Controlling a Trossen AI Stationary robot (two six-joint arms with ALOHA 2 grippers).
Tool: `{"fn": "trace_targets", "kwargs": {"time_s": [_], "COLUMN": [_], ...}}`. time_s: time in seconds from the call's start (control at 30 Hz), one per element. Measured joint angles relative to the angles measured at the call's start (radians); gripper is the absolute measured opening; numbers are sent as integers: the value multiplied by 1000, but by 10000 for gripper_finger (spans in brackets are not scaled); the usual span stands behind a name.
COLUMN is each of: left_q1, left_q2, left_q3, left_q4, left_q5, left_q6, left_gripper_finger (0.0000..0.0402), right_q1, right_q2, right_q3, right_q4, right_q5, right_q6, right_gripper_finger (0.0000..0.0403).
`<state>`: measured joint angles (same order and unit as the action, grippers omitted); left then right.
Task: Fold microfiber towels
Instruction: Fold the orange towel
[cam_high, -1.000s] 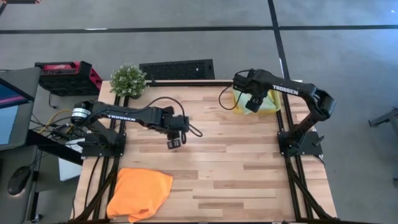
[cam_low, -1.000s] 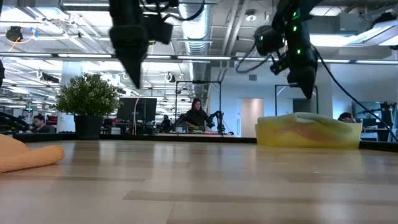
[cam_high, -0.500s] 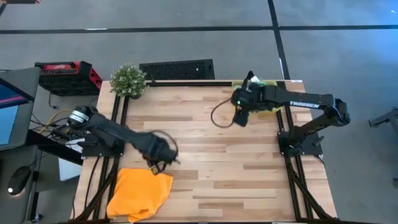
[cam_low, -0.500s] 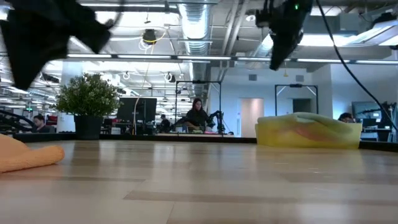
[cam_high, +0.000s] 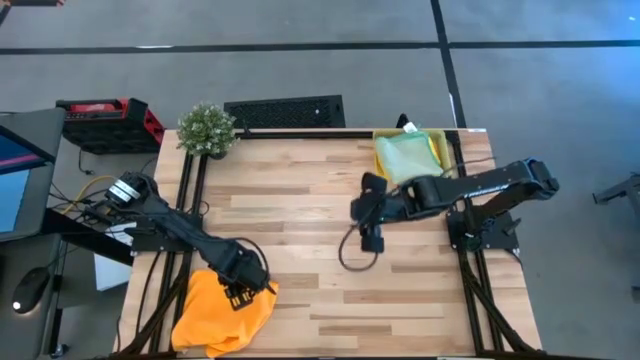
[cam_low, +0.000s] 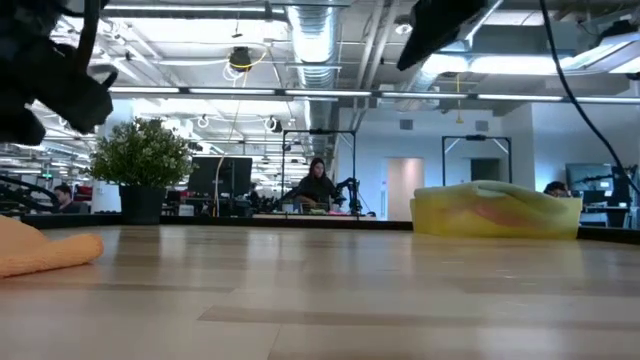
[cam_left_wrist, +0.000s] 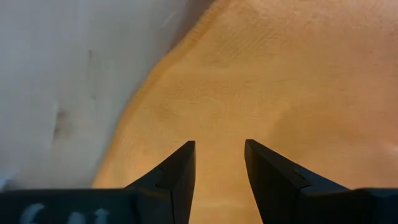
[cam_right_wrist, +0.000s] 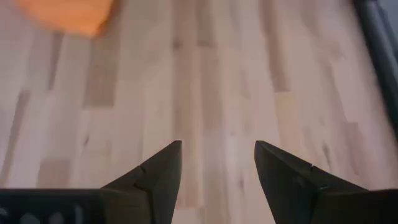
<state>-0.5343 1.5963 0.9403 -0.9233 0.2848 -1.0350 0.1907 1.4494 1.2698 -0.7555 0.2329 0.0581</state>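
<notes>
Butcher-block planks (cam_high: 330, 200) run pale and striped under me, bare wood across the middle of the table. At the near left corner lies the orange towel (cam_high: 222, 312), rumpled, one edge hanging at the table's rim; my left gripper (cam_high: 240, 297) hangs just over its upper part, fingers (cam_left_wrist: 177, 171) parted with nothing between them, orange weave filling the space past their tips. My right gripper (cam_high: 371, 240) is out over the bare centre, well apart from the towel, its 2 fingers (cam_right_wrist: 158, 171) spread wide and empty above the boards; a corner of orange (cam_right_wrist: 65, 14) shows far off in that wrist view. At the far right corner sits a translucent yellow tray (cam_high: 432, 147) with pale green cloth (cam_high: 404, 160) heaped in it. A small potted plant (cam_high: 207, 129) stands at the far left corner. Beyond the table the low view shows an open office: exposed ducts (cam_low: 310, 30) and strip lights overhead, monitors (cam_low: 220, 177), and a person (cam_low: 316, 185) seated at a desk far back.
</notes>
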Motion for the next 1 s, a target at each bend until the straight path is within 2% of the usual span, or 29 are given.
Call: {"fn": "trace_targets", "kwargs": {"time_s": [0.13,0.37,0.47,0.67,0.83,1.0], "left_q1": [0,12,21,78,180,322], "left_q2": [5,21,21,22,25,30], "left_q3": [-54,-133,-136,-123,-122,-125], "left_q4": [89,225,223,233,272,374], "left_q5": [-4,-13,-65,-312,-506,-626], "left_q6": [37,110,160,314,469,654], "left_gripper_finger": [131,131,131,131,131,131], "right_q1": [46,56,52,45,42,43], "right_q2": [23,30,30,30,30,30], "right_q3": [0,-2,-2,-2,-2,-2], "right_q4": [63,109,120,125,129,133], "right_q5": [-1,0,0,2,3,2], "right_q6": [-14,5,20,21,21,21], "right_gripper_finger": [225,225,225,225,225,225]}}
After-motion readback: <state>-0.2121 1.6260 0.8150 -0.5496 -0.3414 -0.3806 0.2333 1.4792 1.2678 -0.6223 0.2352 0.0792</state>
